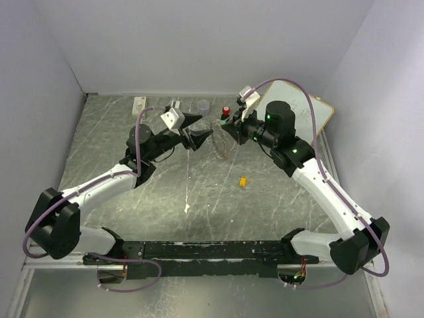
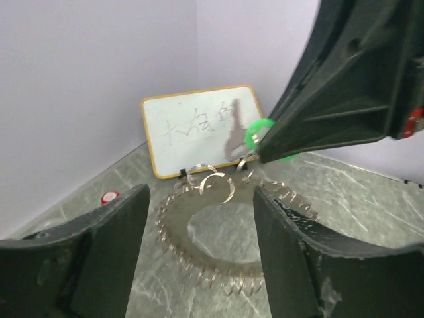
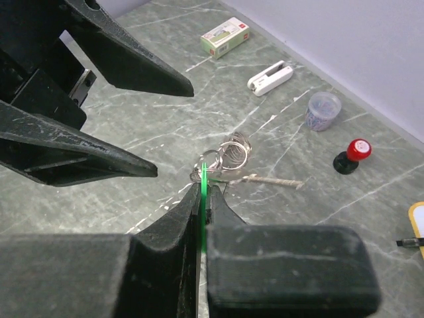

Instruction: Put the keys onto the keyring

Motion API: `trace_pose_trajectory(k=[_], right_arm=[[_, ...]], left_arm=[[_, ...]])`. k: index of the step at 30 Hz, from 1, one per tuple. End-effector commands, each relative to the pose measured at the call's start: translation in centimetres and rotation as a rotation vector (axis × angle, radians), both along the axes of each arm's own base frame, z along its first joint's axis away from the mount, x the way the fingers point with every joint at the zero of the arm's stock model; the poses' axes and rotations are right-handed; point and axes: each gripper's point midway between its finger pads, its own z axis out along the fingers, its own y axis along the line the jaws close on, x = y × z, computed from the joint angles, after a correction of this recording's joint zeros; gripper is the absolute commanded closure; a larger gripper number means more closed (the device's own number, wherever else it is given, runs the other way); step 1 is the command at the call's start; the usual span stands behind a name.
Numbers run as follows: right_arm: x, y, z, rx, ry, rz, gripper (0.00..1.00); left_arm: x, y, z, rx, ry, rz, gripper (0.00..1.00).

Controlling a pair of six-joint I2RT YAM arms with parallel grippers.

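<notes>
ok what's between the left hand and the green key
The keyring; the left wrist view shows it between the left hand and the green key.

I count two keys: one green key point(image 2: 254, 134) and one yellow key point(image 1: 243, 180). There is one keyring point(image 2: 173, 225), with too many little silver rings on it to count. Far back I see one whiteboard point(image 2: 199, 129), one red-topped knob point(image 3: 351, 156), one small cup point(image 3: 322, 110), one white stapler point(image 3: 270, 77) and one little box point(image 3: 225, 38). I have two grippers: my left gripper point(image 1: 199, 129) and my right gripper point(image 3: 204, 192).
</notes>
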Motion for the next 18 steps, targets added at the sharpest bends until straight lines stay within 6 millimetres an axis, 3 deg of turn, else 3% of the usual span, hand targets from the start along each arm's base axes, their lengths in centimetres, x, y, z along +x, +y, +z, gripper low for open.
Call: trace_pose_trajectory(k=[1,14,18], right_arm=[[0.1,-0.9,4.2,0.037,-0.107,-0.039,1.0],[0.8,-1.8,5.6,0.006,-0.108,-0.094,1.0],[2.2,-1.5,4.2,-0.079,-0.034,-0.102,1.0]], left_arm=[[1.6,2.3,0.5,-0.034,0.034,0.153,0.23],[-0.7,4.3,-1.0,-0.043,0.067,0.172,0.25],[-1.3,4.6,-1.6,-0.053,0.079,0.168,0.25]])
